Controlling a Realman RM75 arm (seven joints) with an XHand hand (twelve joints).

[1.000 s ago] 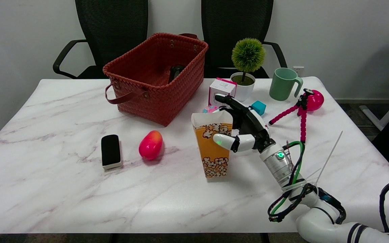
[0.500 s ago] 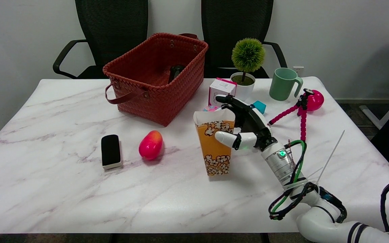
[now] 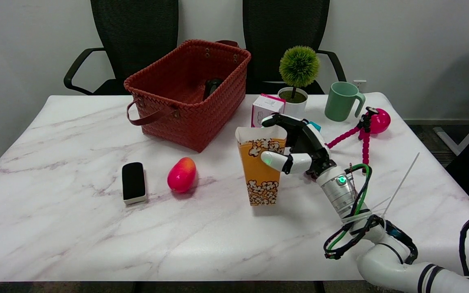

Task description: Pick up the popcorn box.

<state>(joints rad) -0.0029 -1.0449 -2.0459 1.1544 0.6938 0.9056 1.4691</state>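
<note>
i see my right arm entering from the lower right of the worktop [image 3: 75, 228], wrapped in green and black cables. the robot hand [image 3: 299, 148] is clamped on the popcorn box [image 3: 261, 171]: the thumb presses the near face of the box and the other fingers wrap around its far side near the rim. the popcorn box stands upright near the middle of the worktop; i cannot tell whether its base is touching the surface. to its left lie a red-and-yellow mango [image 3: 182, 174] and, further left, a black eraser [image 3: 133, 182], apart from each other. beyond the robot hand, a pink tripod [image 3: 358, 136] lies on the worktop with a pink ball [image 3: 380, 121] just behind it. a small pink-and-white carton [image 3: 266, 108] stands behind the popcorn box, with a potted plant [image 3: 297, 79] just beside it and a green mug [image 3: 342, 101] further right. a red woven basket [image 3: 189, 91] sits at the far left, a dark item inside it. two black chairs [image 3: 136, 40] stand behind the worktop.
</note>
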